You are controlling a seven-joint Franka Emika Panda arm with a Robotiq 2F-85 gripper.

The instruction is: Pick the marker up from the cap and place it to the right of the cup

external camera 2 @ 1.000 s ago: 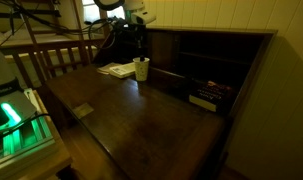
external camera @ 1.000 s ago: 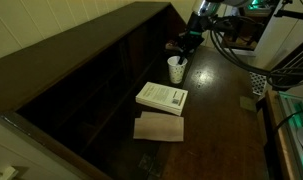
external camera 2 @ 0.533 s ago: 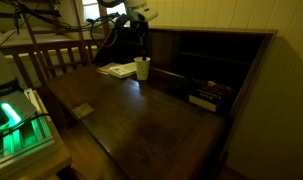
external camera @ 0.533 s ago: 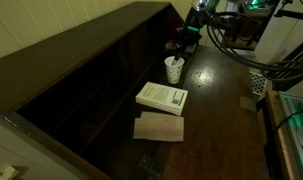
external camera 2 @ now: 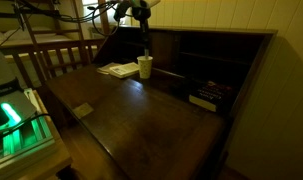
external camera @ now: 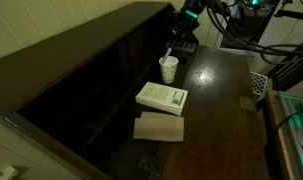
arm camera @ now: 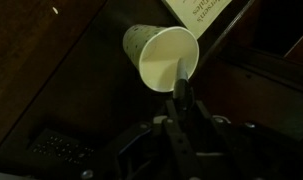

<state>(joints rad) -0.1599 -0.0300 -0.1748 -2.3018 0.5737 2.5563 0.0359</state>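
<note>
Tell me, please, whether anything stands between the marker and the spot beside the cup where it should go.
Nothing visible does, apart from the rim of the cup: the pincer holds the marker with its tip inside the cup's mouth. The desk beside the cup is bare; the book lies apart from it.

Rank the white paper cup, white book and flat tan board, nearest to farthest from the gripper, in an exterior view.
From the gripper:
1. White paper cup, just beneath it.
2. White book, farther along the desk.
3. Flat tan board, past the book.
</note>
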